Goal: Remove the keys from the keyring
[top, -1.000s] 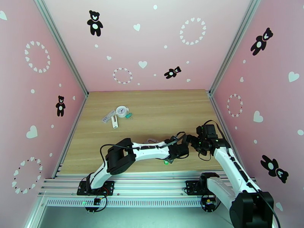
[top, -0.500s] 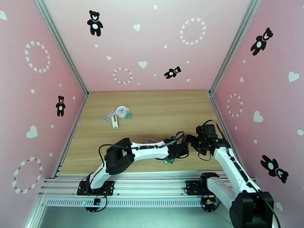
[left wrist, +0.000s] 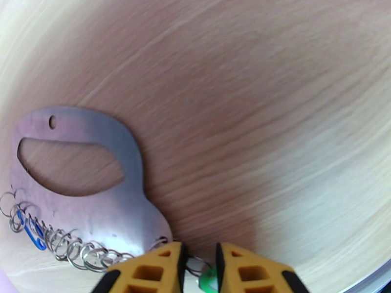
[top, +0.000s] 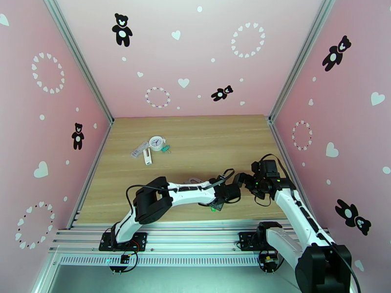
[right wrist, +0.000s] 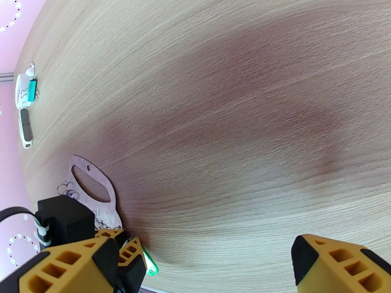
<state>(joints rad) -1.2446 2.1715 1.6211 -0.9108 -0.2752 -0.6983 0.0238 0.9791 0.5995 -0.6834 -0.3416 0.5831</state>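
The keyring [left wrist: 115, 211] lies flat on the wooden table [left wrist: 273, 123], with its row of small wire rings [left wrist: 73, 247] strung along the straight edge. The blue key [left wrist: 33, 234] hangs at one end of that row. The green key [left wrist: 207, 280] sits just off the keyring's opposite corner, on the last ring.

The left gripper [left wrist: 198, 267] is at that same corner. Its yellow fingers [left wrist: 151, 272] stand a narrow gap apart, with the last ring and the green tag between them. I cannot tell whether the pads actually press on the ring.

The right gripper [right wrist: 207, 257] hovers just beside the keyring, on the side where the green key lies. Its fingers are spread wide and hold nothing. A clock-face charm [top: 156, 142] lies well away from the keyring and has no part in this.

The step in hand looks like working the green key off its ring, while the blue key is not yet touched. The next move probably needs a firm pinch on the tiny tag or ring, then a pull away from the keyring's straight edge. The light holder may simply drag along, so the free right gripper would do well to pin the keyring flat first.
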